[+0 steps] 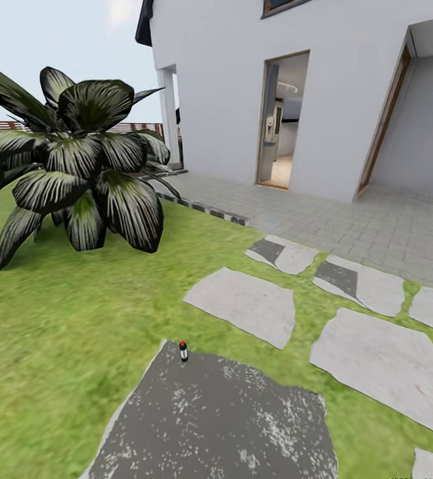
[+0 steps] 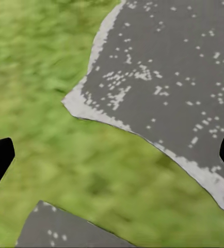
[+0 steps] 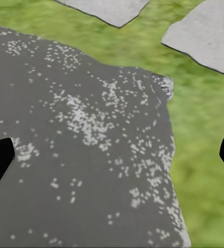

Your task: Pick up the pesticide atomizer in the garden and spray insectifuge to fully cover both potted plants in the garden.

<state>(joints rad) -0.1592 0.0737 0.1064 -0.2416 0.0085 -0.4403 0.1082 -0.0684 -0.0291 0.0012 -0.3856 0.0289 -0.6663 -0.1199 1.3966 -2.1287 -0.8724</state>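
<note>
Atomizer [image 1: 183, 350] is standing upright at the far edge of the dark mottled slab [image 1: 223, 412], lawn [image 1: 63, 319] just beyond. Left gripper [image 2: 112, 155] is hanging spread wide over grass and slab edge, holding nothing. Right gripper [image 3: 112, 155] likewise spread, empty, over the slab. Striped spiky plant [image 1: 76, 166] is sitting well apart, at left.

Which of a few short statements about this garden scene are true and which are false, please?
1. The small bottle stands upright on the dark mottled paving. True.
2. The bottle has a blue top. False: it is red.
3. The house door is shut. False: it stands open.
4. Pale stepping stones lie in the grass. True.
5. The left gripper holds the bottle. False: its fingertips are wide apart over grass and paving.
</note>
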